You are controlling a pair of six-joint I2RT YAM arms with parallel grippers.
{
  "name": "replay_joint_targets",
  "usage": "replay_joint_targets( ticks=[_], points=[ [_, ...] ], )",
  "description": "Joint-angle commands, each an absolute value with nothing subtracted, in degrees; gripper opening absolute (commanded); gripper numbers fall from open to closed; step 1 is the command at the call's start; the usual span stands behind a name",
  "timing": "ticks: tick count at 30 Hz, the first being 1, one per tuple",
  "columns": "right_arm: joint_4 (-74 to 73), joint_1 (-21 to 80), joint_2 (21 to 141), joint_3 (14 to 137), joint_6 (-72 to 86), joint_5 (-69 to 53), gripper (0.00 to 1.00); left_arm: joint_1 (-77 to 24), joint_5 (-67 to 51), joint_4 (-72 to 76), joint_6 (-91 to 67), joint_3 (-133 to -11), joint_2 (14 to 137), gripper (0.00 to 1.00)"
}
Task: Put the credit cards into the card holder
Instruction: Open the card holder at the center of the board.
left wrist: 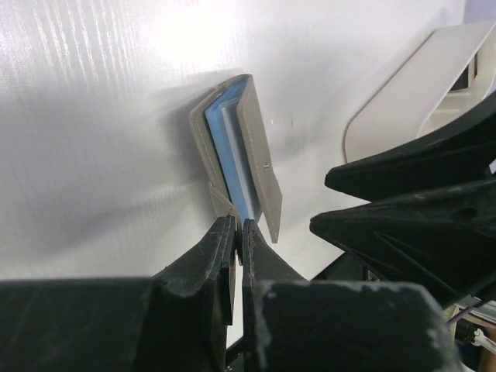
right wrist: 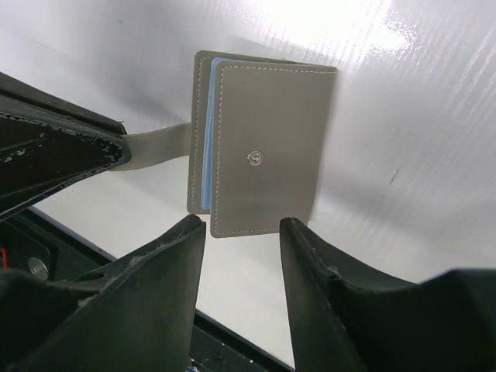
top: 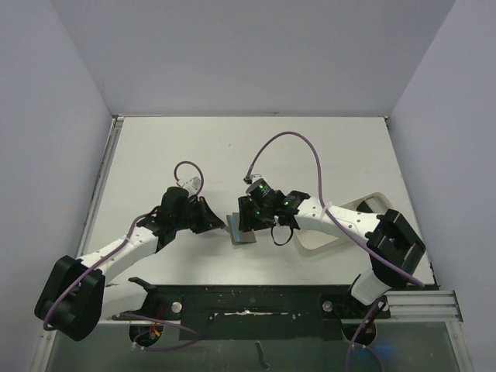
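White tray (left wrist: 403, 101) lies near the folded grey-olive card holder (left wrist: 260, 147).

The grey-olive card holder (right wrist: 271, 147) lies folded almost shut, blue lining showing at its edge, tab stretched sideways.

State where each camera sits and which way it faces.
Top external: above and behind the bases, facing down on the table; the left arm and right arm show.
Left wrist: faces along the left gripper, shut on the card holder by its tab; the right gripper shows too.
Right wrist: faces down at the card holder beyond its open fingers.
All three share the card holder.
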State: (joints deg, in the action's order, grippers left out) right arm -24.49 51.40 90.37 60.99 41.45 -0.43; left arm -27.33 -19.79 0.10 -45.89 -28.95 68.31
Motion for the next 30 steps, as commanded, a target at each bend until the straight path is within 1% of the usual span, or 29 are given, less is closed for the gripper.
replay_joint_targets(
  ticks=[1,4,7,11,16,24,27,29,30],
  points=[
    [-23.98,51.32,89.69,62.61,40.6,0.79,0.45,-27.16,-20.77,-0.07,-46.36,-30.59,65.35,0.0],
    [-23.4,51.36,91.01,63.57,40.35,0.17,0.45,-27.16,-20.76,-0.63,-46.32,-30.81,64.98,0.0],
    [-23.17,51.36,92.48,64.74,40.25,-0.04,0.51,-27.16,-21.0,-1.42,-46.02,-31.39,64.8,0.0],
    [-22.4,51.4,94.19,65.68,40.47,-0.81,0.53,-27.16,-21.01,-2.46,-45.74,-32.26,64.39,0.0],
    [-22.06,51.37,95.71,65.85,41.04,-1.11,0.6,-27.18,-21.01,-3.25,-45.71,-32.96,63.84,0.0],
    [-22.15,51.56,97.29,66.0,41.14,-1.4,0.65,-27.16,-21.01,-3.69,-46.27,-33.13,62.87,0.0],
    [-22.68,51.56,97.37,66.01,41.13,-0.64,0.65,-27.16,-20.77,-3.86,-46.38,-33.01,62.38,0.0],
    [-23.66,51.58,97.38,66.07,41.13,0.35,0.62,-27.14,-20.68,-3.97,-46.38,-32.73,62.11,0.0],
    [-24.34,51.59,97.32,66.21,41.01,1.26,0.57,-27.16,-20.51,-4.21,-46.16,-32.74,62.05,0.0]
  ],
)
